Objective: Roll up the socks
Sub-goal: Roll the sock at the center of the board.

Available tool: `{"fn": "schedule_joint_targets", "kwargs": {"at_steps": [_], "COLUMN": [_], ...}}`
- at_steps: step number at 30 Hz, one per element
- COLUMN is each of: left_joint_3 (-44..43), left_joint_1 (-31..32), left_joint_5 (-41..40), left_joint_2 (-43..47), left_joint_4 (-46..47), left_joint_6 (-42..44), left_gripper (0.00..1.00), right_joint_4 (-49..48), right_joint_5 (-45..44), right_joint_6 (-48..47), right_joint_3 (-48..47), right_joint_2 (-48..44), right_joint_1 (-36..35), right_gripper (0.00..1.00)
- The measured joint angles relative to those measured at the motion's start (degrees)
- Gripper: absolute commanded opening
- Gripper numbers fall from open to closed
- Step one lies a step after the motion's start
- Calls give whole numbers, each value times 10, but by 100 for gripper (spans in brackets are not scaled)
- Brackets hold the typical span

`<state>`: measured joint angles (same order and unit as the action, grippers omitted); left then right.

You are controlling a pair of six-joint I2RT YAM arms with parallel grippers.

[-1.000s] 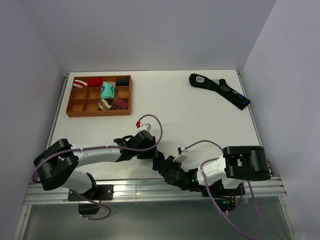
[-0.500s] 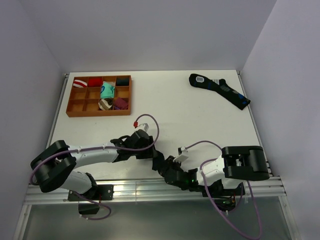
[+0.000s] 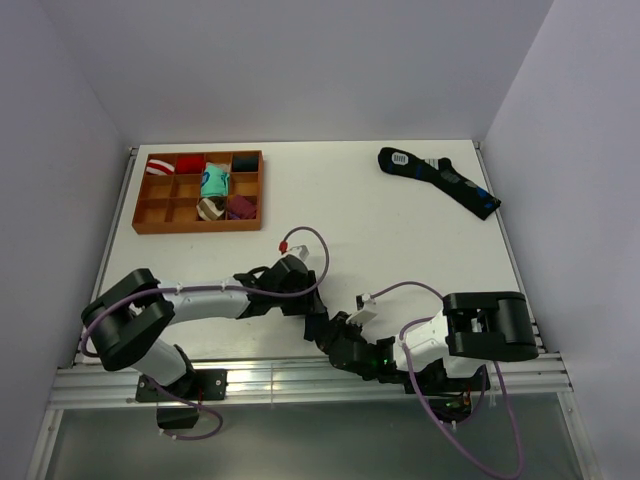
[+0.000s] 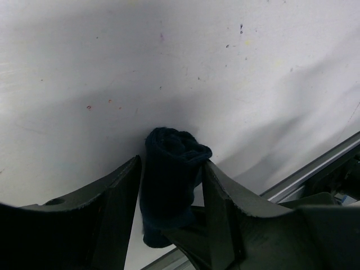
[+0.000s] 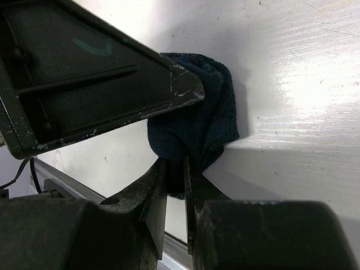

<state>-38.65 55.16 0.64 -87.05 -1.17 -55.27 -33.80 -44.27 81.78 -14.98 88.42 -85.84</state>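
Socks (image 4: 171, 185): tight knit navy roll on the scuffed white table (image 4: 169, 67) near its front edge. The left gripper (image 4: 172, 163) is half open around it, still closing, and the right gripper (image 5: 175, 160) is nearly closed, nipping its lower fold. Top view hides the roll under both wrists but shows the orange gridded tray (image 3: 197, 228) with coloured bundles (image 3: 214, 183), far left.

The dark navy socks (image 4: 171, 180) form a compact rolled bundle.

Lab, white-walled robot test table (image 3: 350, 200)
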Motion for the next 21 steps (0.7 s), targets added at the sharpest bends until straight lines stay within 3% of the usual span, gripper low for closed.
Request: {"fn": "schedule_joint_targets", "kwargs": {"at_steps": [16, 21], "left_joint_3": [-51, -60], "left_joint_1": [17, 30], "left_joint_5": [-27, -40], "left_joint_2": [-47, -50], "left_joint_4": [-34, -38], "left_joint_6": [11, 15], "left_gripper": [36, 54], "right_joint_4": [-17, -26], "right_joint_5": [0, 8], "right_joint_6": [1, 2], "right_joint_3": [5, 9], "right_joint_2": [8, 8], "right_joint_1": [1, 5], "right_gripper": [21, 20]}}
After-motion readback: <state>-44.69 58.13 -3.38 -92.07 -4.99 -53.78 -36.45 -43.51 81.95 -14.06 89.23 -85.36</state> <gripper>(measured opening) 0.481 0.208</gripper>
